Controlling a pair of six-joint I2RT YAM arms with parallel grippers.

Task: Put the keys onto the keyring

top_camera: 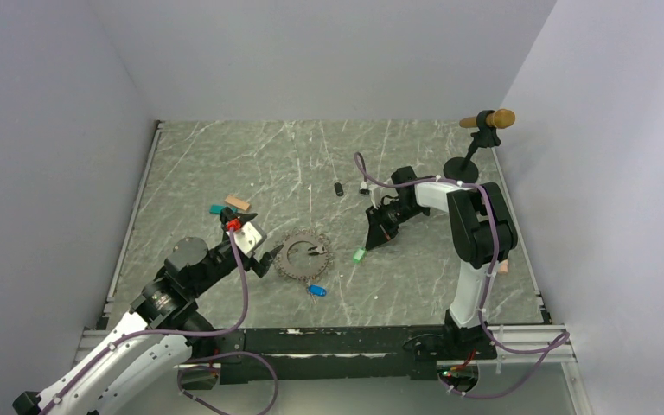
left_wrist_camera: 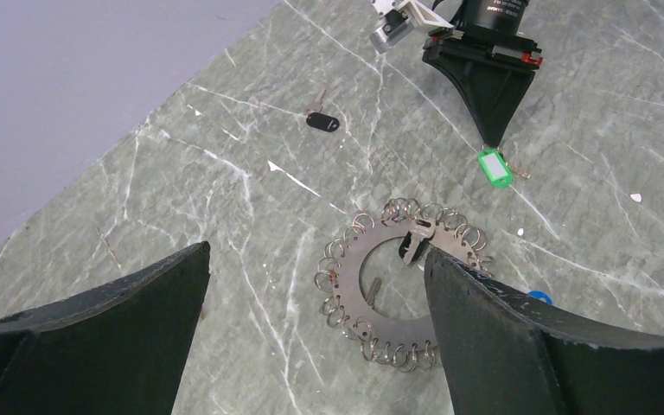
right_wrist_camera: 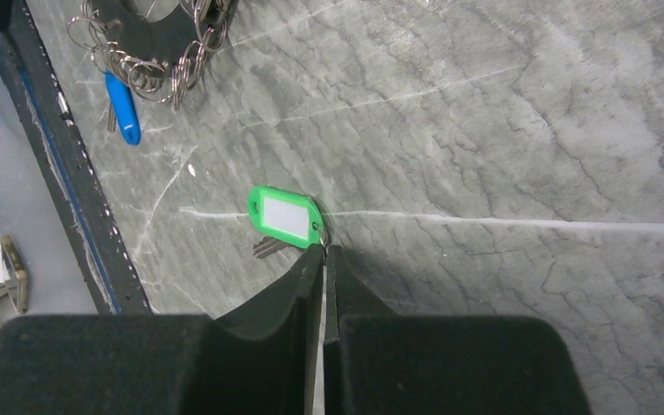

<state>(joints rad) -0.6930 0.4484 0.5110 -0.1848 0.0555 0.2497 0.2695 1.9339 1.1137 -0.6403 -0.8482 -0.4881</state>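
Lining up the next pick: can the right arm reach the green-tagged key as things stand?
Probably yes. The right gripper has its tips at the ring end of the green-tagged key, bare table around it; its jaws look nearly closed.

You have open table (top_camera: pixel 225 156) at twelve o'clock of the keyring (top_camera: pixel 304 255), save a black key (top_camera: pixel 338 188) at one, but the left gripper (top_camera: pixel 262 242) crowds its nine, the green key (top_camera: pixel 359 255) and right gripper (top_camera: pixel 368 245) its three, the blue key (top_camera: pixel 316 290) its five.
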